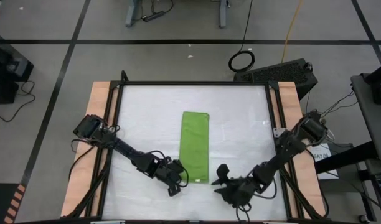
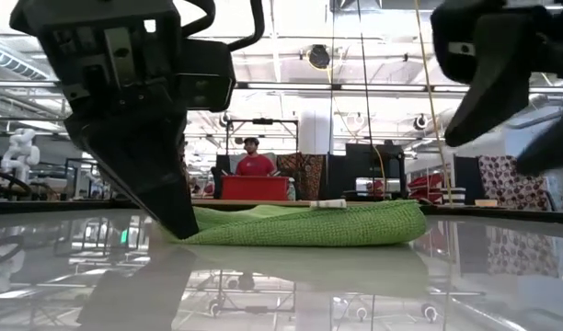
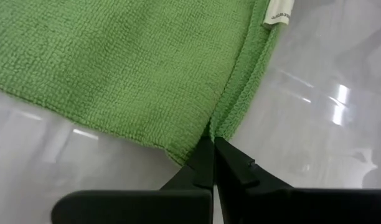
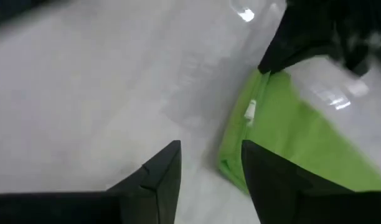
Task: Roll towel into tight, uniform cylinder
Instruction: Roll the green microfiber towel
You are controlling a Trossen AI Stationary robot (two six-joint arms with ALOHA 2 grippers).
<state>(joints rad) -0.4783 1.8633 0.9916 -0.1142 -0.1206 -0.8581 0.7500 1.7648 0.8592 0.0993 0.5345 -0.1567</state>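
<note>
Towel (image 1: 195, 147) folded into a long narrow strip, mid-counter (image 1: 147, 112), lying near-to-far. Small white tag (image 3: 278, 12) at its near end; print too small to read. Left tool (image 3: 213, 163) low at near left corner, fingers pressed together, pinching the towel's edge. Right tool (image 4: 210, 180) just off near right corner, fingers parted, holding nothing.

Workshop hall around a glossy white worktop

The worktop (image 1: 240, 124) has wooden side strips and a dark frame, standing on a grey floor (image 1: 47, 62) crossed by black tape lines. A coiled cable (image 1: 241, 61) lies on the floor. Beyond, a person in a red top (image 2: 255, 162) stands behind a red bin (image 2: 255, 188) under bright ceiling lights.
</note>
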